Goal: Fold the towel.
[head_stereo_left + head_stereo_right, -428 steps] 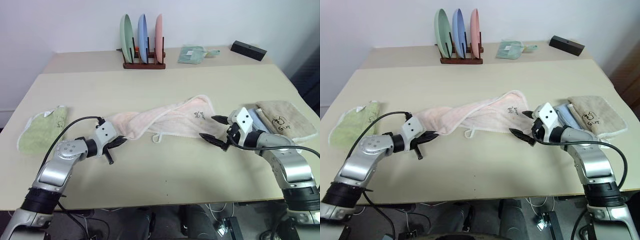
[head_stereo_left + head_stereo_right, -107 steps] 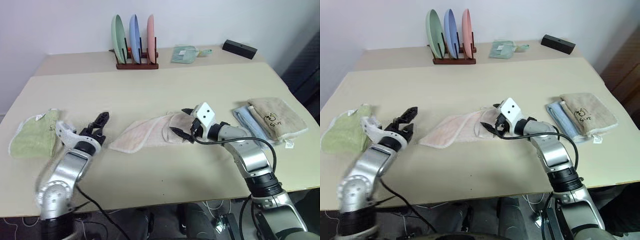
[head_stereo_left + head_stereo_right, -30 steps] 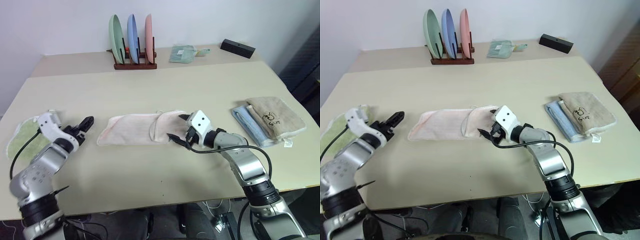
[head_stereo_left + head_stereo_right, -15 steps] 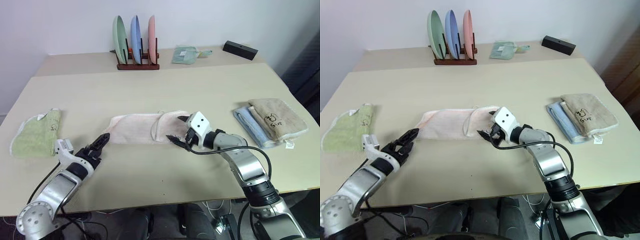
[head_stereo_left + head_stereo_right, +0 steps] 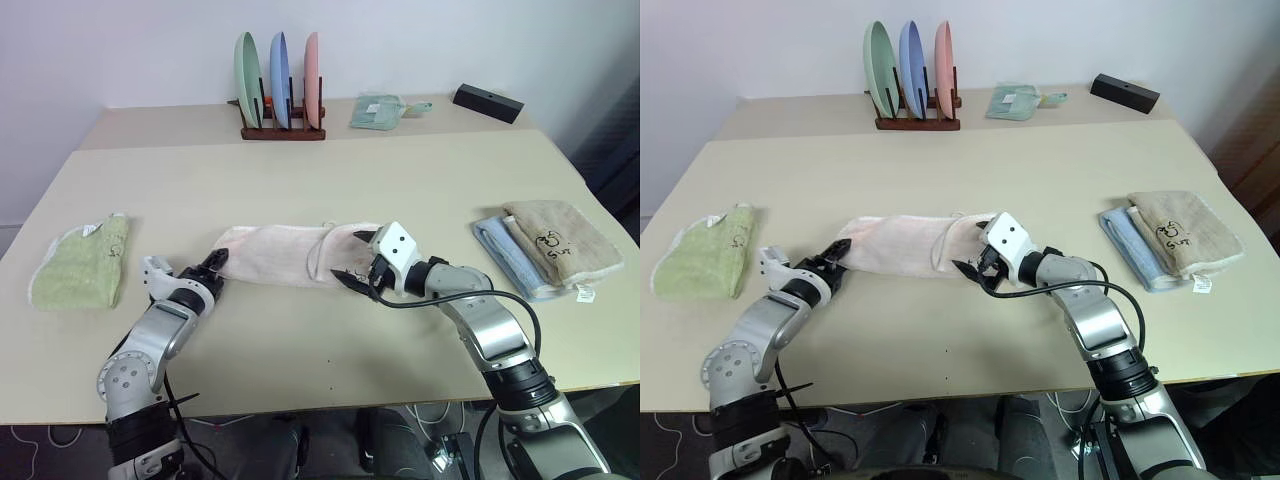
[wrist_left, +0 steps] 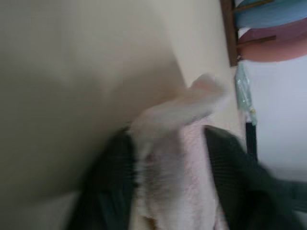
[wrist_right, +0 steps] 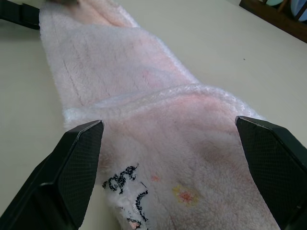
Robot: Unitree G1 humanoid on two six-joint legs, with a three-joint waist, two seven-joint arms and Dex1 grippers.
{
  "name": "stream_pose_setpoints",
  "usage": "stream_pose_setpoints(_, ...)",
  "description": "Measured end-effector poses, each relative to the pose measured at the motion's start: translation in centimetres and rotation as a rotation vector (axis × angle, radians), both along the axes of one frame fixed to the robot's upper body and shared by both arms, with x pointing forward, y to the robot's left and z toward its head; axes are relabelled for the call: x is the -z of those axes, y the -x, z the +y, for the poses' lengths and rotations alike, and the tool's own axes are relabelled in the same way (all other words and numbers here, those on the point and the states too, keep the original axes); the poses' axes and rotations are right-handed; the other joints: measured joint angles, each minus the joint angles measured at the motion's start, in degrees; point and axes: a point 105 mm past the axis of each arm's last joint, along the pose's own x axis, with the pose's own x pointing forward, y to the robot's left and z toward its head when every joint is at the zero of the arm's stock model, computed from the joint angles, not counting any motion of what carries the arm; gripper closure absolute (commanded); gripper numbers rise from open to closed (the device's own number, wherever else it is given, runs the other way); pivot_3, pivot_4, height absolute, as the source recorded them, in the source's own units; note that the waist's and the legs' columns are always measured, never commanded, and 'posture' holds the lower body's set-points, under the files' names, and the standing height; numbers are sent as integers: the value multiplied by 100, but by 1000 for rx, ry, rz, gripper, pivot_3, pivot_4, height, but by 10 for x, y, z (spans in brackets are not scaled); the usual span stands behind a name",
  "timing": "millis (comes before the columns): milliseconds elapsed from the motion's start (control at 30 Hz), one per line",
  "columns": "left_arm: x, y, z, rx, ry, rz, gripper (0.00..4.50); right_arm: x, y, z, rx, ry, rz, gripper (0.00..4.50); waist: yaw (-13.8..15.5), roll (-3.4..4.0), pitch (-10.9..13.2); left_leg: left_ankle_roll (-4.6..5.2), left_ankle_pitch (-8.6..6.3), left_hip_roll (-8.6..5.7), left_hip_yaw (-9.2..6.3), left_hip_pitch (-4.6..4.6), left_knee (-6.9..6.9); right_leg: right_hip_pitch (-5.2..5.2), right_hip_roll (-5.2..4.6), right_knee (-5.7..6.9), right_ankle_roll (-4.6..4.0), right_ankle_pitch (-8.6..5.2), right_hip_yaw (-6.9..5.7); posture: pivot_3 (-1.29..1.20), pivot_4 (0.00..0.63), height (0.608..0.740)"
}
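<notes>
A pale pink towel (image 5: 290, 253) lies stretched in a long, partly folded band across the middle of the table (image 5: 330, 170). Its right end is doubled over, and there the right gripper (image 5: 354, 259) stands with its two black fingers spread wide, one on each side of the cloth, not clamped on it. At the towel's left end the left gripper (image 5: 209, 268) has its fingers on either side of the corner; the wrist view shows pink cloth between them, not yet closed on the towel. A green towel (image 5: 80, 262) lies well to the left, a beige towel (image 5: 552, 238) to the right, and a plate rack (image 5: 281, 95) at the back.
</notes>
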Motion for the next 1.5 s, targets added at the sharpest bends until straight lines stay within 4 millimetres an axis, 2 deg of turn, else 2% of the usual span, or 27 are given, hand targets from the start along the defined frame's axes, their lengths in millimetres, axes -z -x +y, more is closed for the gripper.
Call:
stream_pose_setpoints(33,-3,-1,0,1,0,-10,4452,0,0,0,1,1,0,0,-2,0,0,0,0,0,0,0,0,-1,0,0,0,0,0,0,150,730)
stream_pose_setpoints(233,-7,-2,0,0,0,-32,4452,0,0,0,3,0,-1,0,-3,0,0,-1,0,2,0,-1,-1,-3,3,0,-1,0,1,0,150,730)
stream_pose_setpoints(300,-13,-2,8,-21,-40,-72,4452,0,0,0,2,-1,0,0,-8,-3,2,-1,0,3,0,-3,-1,-5,4,0,-1,0,1,0,150,730)
stream_pose_setpoints(467,-60,0,52,-91,-299,-264,4452,0,0,0,4,0,0,0,-32,-3,2,-3,1,9,4,-7,-4,-10,10,-2,-4,2,1,0,150,730)
stream_pose_setpoints(567,-82,1,52,-41,-423,-363,4452,0,0,0,3,-1,0,0,4,-3,2,-1,1,4,4,-7,-3,-8,9,-4,-4,2,0,0,150,730)
stream_pose_setpoints(700,-100,-2,15,172,-576,-487,4452,0,0,0,3,-1,0,0,3,-4,2,-1,0,4,2,-10,-2,-8,9,-4,-4,2,0,0,150,730)
stream_pose_setpoints(800,-107,1,-34,424,-718,-593,4452,0,0,1,3,-4,0,0,-24,-4,3,0,0,4,5,-10,-5,-10,8,-3,-4,2,0,0,150,730)
stream_pose_setpoints(900,-92,11,-78,681,-839,-650,4452,0,-1,1,6,-5,-1,0,-79,-4,3,0,0,6,4,-11,-10,-14,9,-3,-4,2,0,0,150,730)
stream_pose_setpoints(1000,-72,20,-110,885,-923,-674,4452,0,-2,0,15,-7,-1,0,-152,-4,3,0,0,7,2,-13,-11,-15,9,-3,-4,2,1,0,150,730)
stream_pose_setpoints(1100,-57,22,-129,1003,-983,-674,4452,0,-4,-3,30,-8,-3,0,-167,-3,3,0,0,8,3,-14,-13,-18,9,-3,-4,2,2,0,150,730)
stream_pose_setpoints(1233,-46,17,-133,1034,-991,-637,4452,-1,-5,-6,47,-9,-8,0,-164,-3,4,0,0,9,3,-18,-13,-21,9,-3,-4,2,2,0,150,730)
stream_pose_setpoints(1267,-44,16,-135,1036,-975,-627,4009,-2,-6,-8,54,-9,-10,0,-159,-3,4,0,0,8,3,-18,-12,-21,8,-3,-4,2,2,0,150,730)
stream_pose_setpoints(1300,-42,15,-136,1041,-961,-618,3836,-2,-6,-9,58,-10,-12,0,-157,-3,4,0,0,8,3,-19,-11,-21,8,-4,-4,2,2,0,150,730)
stream_pose_setpoints(1367,-41,15,-138,1044,-942,-617,3068,-1,-6,-10,63,-10,-10,0,-153,-4,4,1,0,8,2,-19,-10,-21,7,-3,-3,2,2,0,150,730)
stream_pose_setpoints(1433,-43,14,-137,1035,-930,-621,2058,0,-6,-10,66,-9,-8,0,-155,-4,4,0,0,8,2,-18,-10,-21,7,-3,-3,2,2,0,150,730)
stream_pose_setpoints(1500,-56,12,-134,992,-858,-647,1129,1,-5,-12,71,-6,-5,0,-155,-5,5,0,0,8,2,-21,-10,-24,7,-3,-3,2,2,0,150,730)
